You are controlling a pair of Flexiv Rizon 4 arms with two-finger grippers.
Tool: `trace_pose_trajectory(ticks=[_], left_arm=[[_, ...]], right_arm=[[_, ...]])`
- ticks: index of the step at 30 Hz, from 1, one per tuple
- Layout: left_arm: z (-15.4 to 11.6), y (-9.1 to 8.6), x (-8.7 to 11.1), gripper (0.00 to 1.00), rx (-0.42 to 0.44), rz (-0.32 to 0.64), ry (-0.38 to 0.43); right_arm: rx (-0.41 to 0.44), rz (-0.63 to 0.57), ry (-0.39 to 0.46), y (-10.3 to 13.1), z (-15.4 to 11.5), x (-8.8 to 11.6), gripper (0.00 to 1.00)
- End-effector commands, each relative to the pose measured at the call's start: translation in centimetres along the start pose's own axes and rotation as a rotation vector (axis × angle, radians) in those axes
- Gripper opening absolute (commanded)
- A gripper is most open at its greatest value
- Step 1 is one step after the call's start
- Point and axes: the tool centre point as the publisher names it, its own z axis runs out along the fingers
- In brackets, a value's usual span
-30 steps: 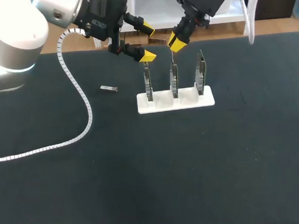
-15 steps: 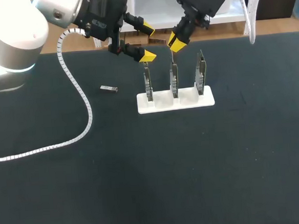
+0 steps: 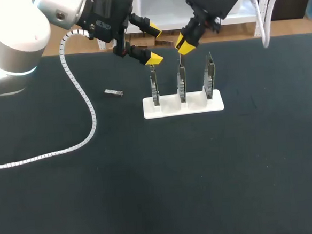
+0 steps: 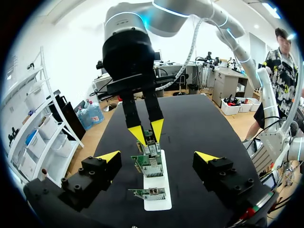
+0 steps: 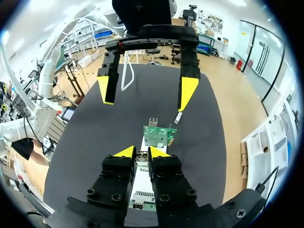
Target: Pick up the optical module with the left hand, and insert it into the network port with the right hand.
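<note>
The optical module (image 3: 113, 92) lies flat on the black bench (image 3: 204, 188), towards the far edge and left of the middle. It is a small, silvery oblong, and neither tool touches it. Between it and the bench's left edge, a white ribbed cable (image 3: 86, 108) trails down from the left arm and curls across the mat.

Just to the right of the module stands a white block holder (image 3: 169, 108), set parallel to the far edge. It carries three upright circuit cards in slots: the left card (image 3: 154, 87), the middle card (image 3: 181, 85) and the right card (image 3: 210, 75). They are green boards with metal network ports at the top (any print on them is too small to read).

The left tool (image 3: 152, 43) hangs above the left card's end of the holder. Its yellow-tipped fingers are spread wide, with nothing between them. In its own wrist view, the row of cards lies straight ahead of the gap.

The right tool (image 3: 184, 42) hangs over the middle card. Its fingers are only a narrow gap apart and grip the top of that card. The module is well apart from it, on the far side of the left tool.
</note>
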Motion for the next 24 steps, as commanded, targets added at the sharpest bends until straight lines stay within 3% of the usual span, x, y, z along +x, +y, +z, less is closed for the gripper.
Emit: trace_pose_trajectory(ticks=[1,24], left_arm=[[-0.01,0.19,-0.12,1.0,0.005,-0.003,0.007],[-0.01,0.19,-0.12,1.0,0.005,-0.003,0.007]], right_arm=[[0.082,-0.008,-0.012,0.79,0.48,0.35,0.0],[0.095,-0.049,-0.02,-0.11,0.2,-0.07,0.0]])
